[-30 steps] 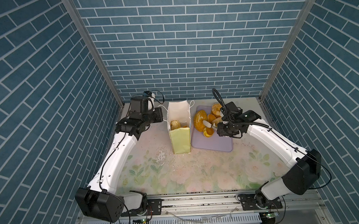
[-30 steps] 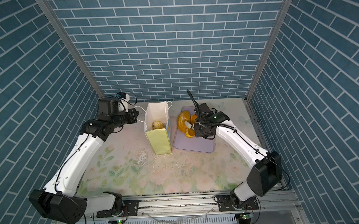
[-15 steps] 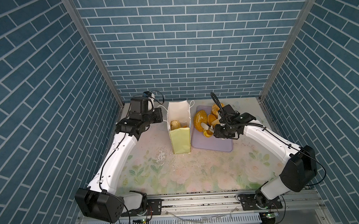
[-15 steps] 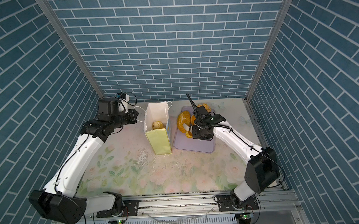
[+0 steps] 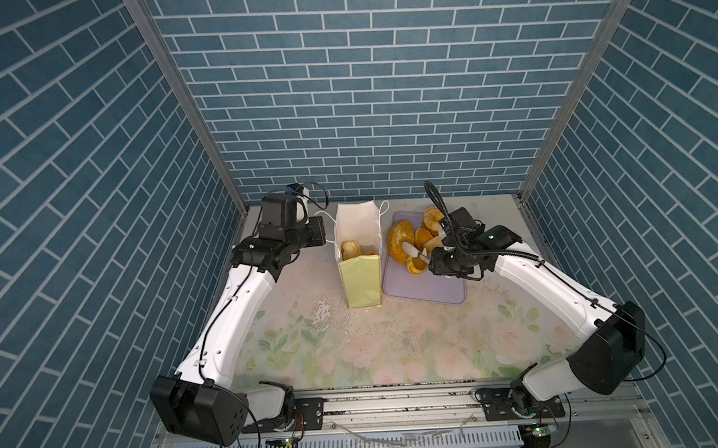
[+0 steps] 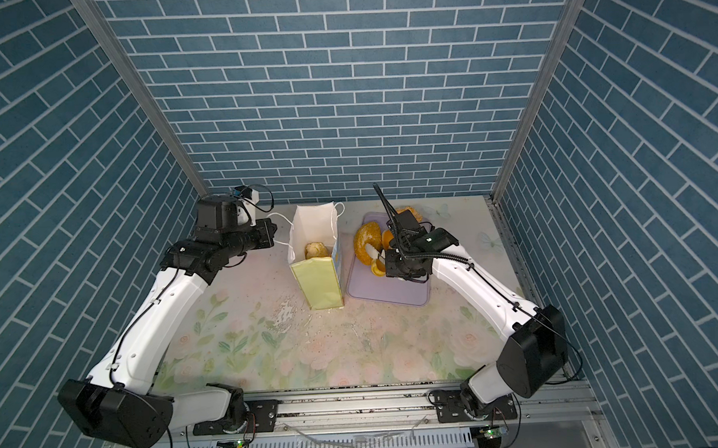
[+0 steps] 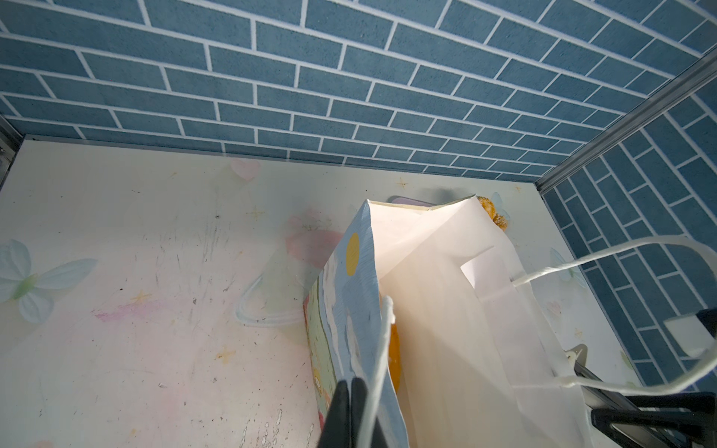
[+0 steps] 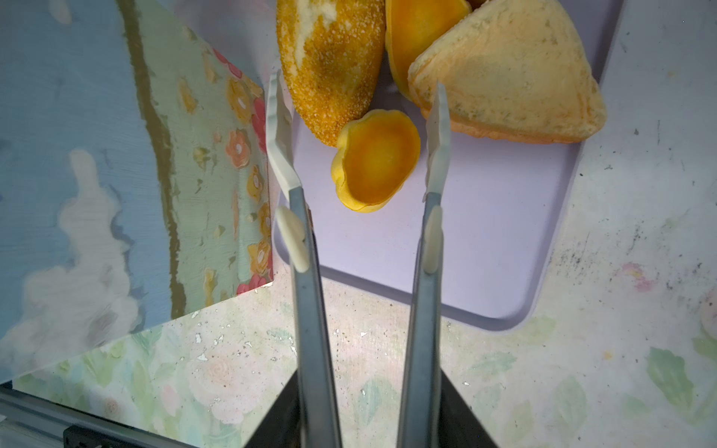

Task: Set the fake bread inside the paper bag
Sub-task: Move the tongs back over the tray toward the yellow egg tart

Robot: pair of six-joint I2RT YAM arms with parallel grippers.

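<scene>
Right wrist view: the right gripper [image 8: 359,112] is seen with its two long fingers [image 8: 285,155] held well apart, and nothing is gripped. A small orange cup-shaped pastry [image 8: 376,163] is straddled by them on the lavender tray [image 8: 426,252]. One white tip is set just beside its rim, while the other is clear of it. Beyond the tips, a seeded loaf [image 8: 329,58] and a triangular turnover [image 8: 512,77] are laid on the same tray. The cup-shaped pastry is lodged against the loaf, and a further orange piece [image 8: 419,31] is wedged between loaf and turnover.

The paper bag [image 8: 97,155] is stood upright just beside the tray's edge, with a painted sky-and-meadow face turned toward the tray. In both top views the bag is seen open at the top on the flowered table [image 5: 354,350], between the two arms. One pale brown pastry [image 5: 350,248] [image 6: 316,249] is already lodged inside it. A bun [image 5: 432,217] is set at the tray's far end, partly hidden by the right arm.

In the left wrist view the left gripper [image 7: 348,407] is shown with its black jaws closed on the bag's white cord handle, a little to the side of the bag's rim. An orange-yellow patch of bread [image 7: 394,349] is glimpsed inside the bag.
</scene>
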